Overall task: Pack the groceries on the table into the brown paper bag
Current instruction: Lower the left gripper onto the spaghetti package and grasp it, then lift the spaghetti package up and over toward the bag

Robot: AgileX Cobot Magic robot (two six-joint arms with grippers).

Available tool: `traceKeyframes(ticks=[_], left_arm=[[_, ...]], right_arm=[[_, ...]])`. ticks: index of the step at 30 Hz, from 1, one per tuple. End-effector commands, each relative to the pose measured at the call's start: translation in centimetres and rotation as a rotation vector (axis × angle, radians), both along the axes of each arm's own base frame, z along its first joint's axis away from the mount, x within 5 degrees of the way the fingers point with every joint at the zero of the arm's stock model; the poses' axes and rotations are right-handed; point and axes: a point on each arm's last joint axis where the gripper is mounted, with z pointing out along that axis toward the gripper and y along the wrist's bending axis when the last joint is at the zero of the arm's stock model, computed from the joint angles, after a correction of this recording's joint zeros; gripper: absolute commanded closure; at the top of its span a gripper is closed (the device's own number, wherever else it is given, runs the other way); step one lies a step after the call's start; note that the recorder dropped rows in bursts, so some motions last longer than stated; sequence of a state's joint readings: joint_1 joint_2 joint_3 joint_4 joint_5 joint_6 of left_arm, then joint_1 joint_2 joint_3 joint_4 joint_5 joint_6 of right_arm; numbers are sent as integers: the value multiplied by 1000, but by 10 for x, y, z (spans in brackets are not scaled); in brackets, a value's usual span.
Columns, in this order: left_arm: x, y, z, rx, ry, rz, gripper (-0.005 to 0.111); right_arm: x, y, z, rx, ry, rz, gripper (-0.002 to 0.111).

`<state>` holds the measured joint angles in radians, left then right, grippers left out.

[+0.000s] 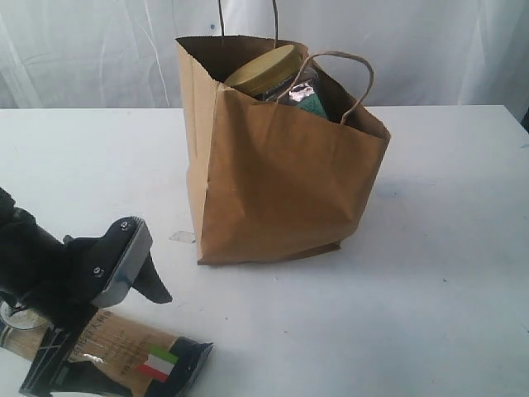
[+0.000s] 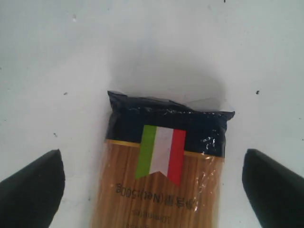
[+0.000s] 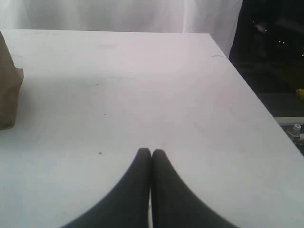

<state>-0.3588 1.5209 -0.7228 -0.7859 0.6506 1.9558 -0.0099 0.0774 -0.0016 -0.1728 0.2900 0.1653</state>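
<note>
The spaghetti pack [image 1: 132,356] with the Italian flag lies flat on the table [image 1: 446,248] at the front left. My left gripper [image 2: 153,154] hovers over it, open wide, with a black finger [image 1: 155,285] on each side of the pack [image 2: 161,190] and neither touching it. The brown paper bag [image 1: 281,190] stands upright in the middle. A clear jar with a mustard lid [image 1: 263,69] and a shiny green packet [image 1: 306,99] poke out of its mouth. My right gripper [image 3: 151,152] is shut on nothing, well above bare tabletop; it does not show in the exterior view.
The bag's twisted handles [image 1: 355,78] stand up above its rim. In the right wrist view a corner of the bag [image 3: 7,90] is at one side and the table's edge [image 3: 256,99] drops to a dark floor. A white curtain hangs behind the table.
</note>
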Motion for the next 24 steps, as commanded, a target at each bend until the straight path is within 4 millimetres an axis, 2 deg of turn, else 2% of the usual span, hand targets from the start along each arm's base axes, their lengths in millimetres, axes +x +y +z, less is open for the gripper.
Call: traceKeyframes(ticks=[1, 5, 12, 19, 24], left_arm=[[2, -2, -16, 22, 37, -20, 2], [5, -1, -25, 44, 52, -12, 2], [5, 7, -41, 155, 47, -120, 2], [15, 4, -46, 140, 19, 15, 2], [17, 4, -47, 146, 4, 27, 4]], right_arm=[[0, 0, 0, -9, -7, 5, 108], [0, 0, 0, -9, -7, 5, 108], [0, 0, 0, -9, -7, 5, 108], [0, 0, 0, 5, -8, 1, 108], [0, 0, 0, 9, -8, 0, 108]])
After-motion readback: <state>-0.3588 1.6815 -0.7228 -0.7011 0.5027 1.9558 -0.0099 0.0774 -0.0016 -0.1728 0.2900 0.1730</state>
